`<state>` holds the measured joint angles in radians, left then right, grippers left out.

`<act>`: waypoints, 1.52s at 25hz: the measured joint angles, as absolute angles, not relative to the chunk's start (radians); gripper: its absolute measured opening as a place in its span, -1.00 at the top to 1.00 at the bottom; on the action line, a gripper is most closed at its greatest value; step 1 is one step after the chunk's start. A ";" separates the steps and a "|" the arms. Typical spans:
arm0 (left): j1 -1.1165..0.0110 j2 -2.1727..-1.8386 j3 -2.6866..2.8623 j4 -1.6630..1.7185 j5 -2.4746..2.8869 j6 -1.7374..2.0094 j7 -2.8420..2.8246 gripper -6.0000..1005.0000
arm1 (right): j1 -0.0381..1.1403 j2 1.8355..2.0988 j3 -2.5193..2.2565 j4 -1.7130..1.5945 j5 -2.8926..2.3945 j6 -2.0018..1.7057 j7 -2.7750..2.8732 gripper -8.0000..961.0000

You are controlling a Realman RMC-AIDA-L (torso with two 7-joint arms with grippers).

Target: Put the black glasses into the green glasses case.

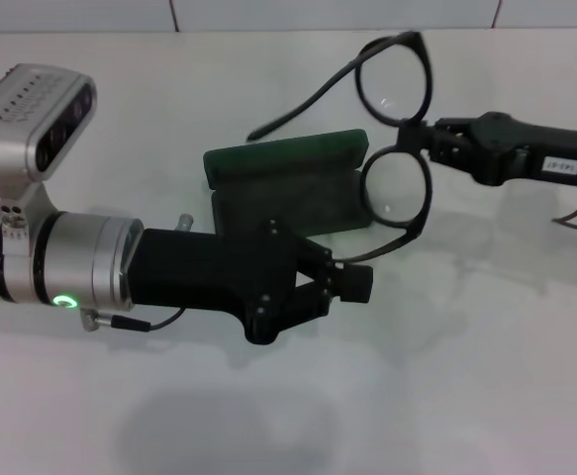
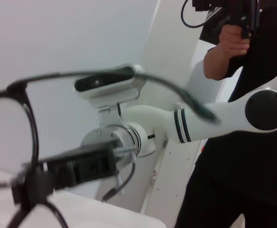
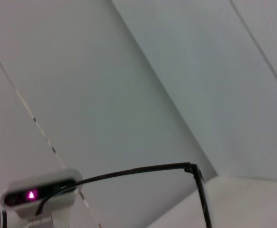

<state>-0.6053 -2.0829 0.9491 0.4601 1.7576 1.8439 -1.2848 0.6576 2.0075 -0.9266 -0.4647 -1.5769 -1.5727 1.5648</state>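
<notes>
The black glasses (image 1: 397, 188) hang in the air, tilted on edge, with one lens above the other. My right gripper (image 1: 422, 139) comes in from the right and is shut on their bridge. Just beyond and to the left lies the green glasses case (image 1: 288, 188), open, its lid raised at the far side. My left gripper (image 1: 355, 282) reaches in from the left in front of the case, fingers together. The lower temple tip ends right at its fingers; whether they touch is unclear. The left wrist view shows the glasses' rim (image 2: 32, 123) and the right gripper (image 2: 31, 185) close up. A temple (image 3: 138, 170) crosses the right wrist view.
The white table (image 1: 466, 376) stretches out in front and to the right of the case. In the left wrist view, a person in black (image 2: 233, 166) stands behind my right arm (image 2: 252, 109).
</notes>
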 joint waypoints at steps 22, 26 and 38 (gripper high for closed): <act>-0.655 -2.084 0.948 0.460 1.709 1.835 -1.316 0.98 | 0.696 2.011 -1.102 -0.474 -1.577 -1.622 1.543 0.85; -0.655 -2.085 0.948 0.460 1.708 1.833 -1.319 0.98 | 0.701 2.011 -1.108 -0.475 -1.577 -1.640 1.539 0.85; -0.658 -2.085 0.948 0.465 1.707 1.821 -1.334 0.98 | 0.712 2.013 -1.127 -0.477 -1.578 -1.667 1.538 0.85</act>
